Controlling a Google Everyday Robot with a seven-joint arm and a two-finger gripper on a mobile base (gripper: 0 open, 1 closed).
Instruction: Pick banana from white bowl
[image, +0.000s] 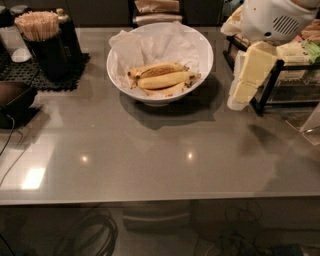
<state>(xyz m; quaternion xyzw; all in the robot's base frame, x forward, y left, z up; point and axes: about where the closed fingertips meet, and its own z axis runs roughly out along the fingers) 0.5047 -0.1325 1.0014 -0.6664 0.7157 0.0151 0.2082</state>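
Note:
The white bowl (202, 47), lined with crumpled white paper, stands at the back middle of the grey table. Three bananas lie in it. The banana (167, 80) is the long, pale-yellow one in the middle, lying roughly left to right. A curved one with a brown streak (157, 69) lies behind it and a duller one (165, 91) in front. My gripper (240, 97), cream-coloured under the white arm (272, 20), hangs to the right of the bowl, just outside its rim and apart from the bananas.
A black wire rack (272, 82) with packets stands right behind the gripper at the right. A dark cup of wooden sticks (42, 42) on a black mat is at the back left. A dark object (15, 100) and a cable lie at the left edge.

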